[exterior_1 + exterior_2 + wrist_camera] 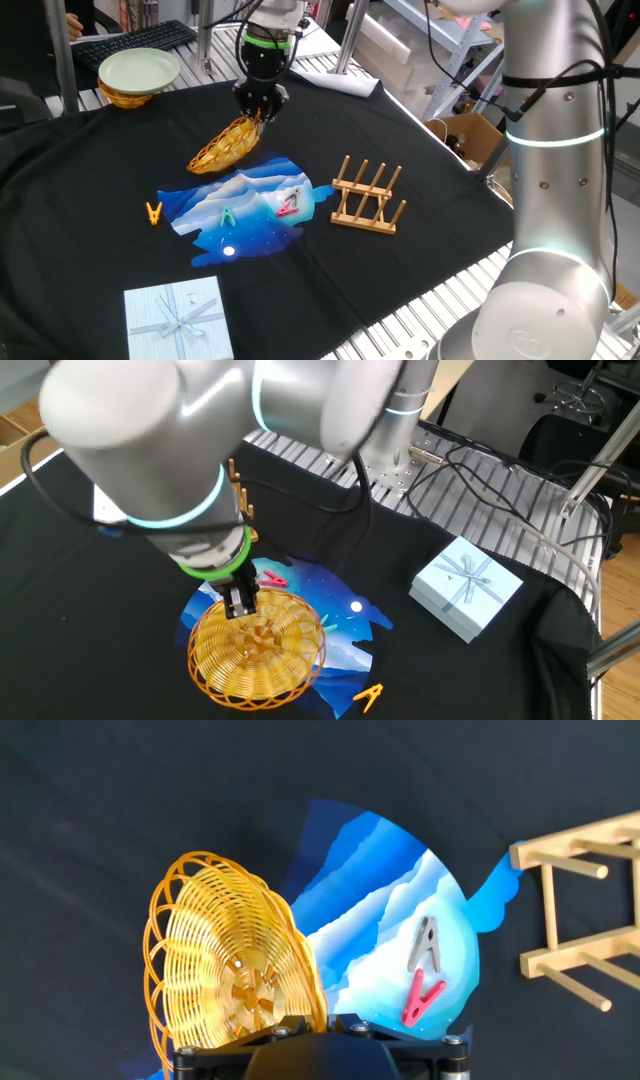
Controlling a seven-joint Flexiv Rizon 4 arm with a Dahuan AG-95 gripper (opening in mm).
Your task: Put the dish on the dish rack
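Hand view shows the gripper (300, 1035) clenched on the rim of the wicker basket, tilted above the blue printed cloth (380, 890). No writing is readable. The dish rack (367, 196) stands apart, beside the cloth.

A black-clothed table (90, 220) carries a blue printed sheet (245, 205), dish rack (366, 195), gift box (179, 318) and orange clothespin (153, 212).
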